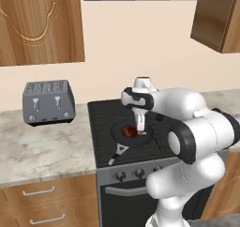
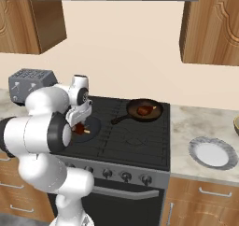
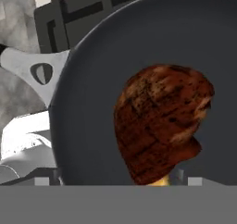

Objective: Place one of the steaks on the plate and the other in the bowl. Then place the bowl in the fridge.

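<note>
steaks: two (image 2: 80, 128) (image 2: 144, 110)
skillets: two (image 2: 91, 125) (image 2: 151, 106)
plate: one (image 2: 213, 153)
toaster: one (image 1: 48, 102)
stove: one (image 2: 135, 141)

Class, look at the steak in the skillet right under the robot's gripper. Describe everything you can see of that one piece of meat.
The lumpy reddish-brown steak looks cooked: dark char lines cross a glossy seared surface, with lighter patches at one edge and a pale yellowish bit beneath it. It lies flat on the floor of a round black skillet with a grey handle, on the black stove. The open two-finger gripper hangs close above it; contact cannot be told.
</note>
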